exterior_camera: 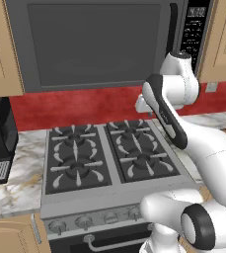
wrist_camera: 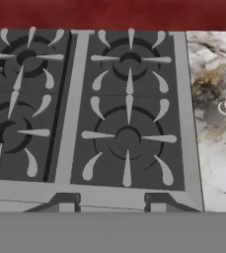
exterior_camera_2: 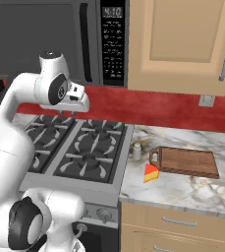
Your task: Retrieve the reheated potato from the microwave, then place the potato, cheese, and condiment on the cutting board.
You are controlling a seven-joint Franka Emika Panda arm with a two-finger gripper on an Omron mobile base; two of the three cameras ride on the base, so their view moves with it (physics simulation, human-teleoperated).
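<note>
The potato is presumably behind the closed door of the large dark grey microwave with its wide window, which hangs above the cooker; its black button panel with a lit display sits at the right end, and nothing in the pictures shows the potato itself. Below, the grey four-burner gas stove stands bare, and the white arm's gripper hangs over its rear burners, pointing down at them; the fingers are too small to judge by eye, but they appear to be wide open and carry nothing. To the right, on the marbled bench, the small pale grey cylindrical condiment shaker stands just beside the stove's edge, the tiny yellow-orange cheese wedge with a red edge lies near it, and the flat reddish-brown wooden cutting board with a looped handle lies just beyond, with nothing on it. By this showing, none of the task is done: the door is yet to be opened, the potato fetched, and all three items set on the board.
</note>
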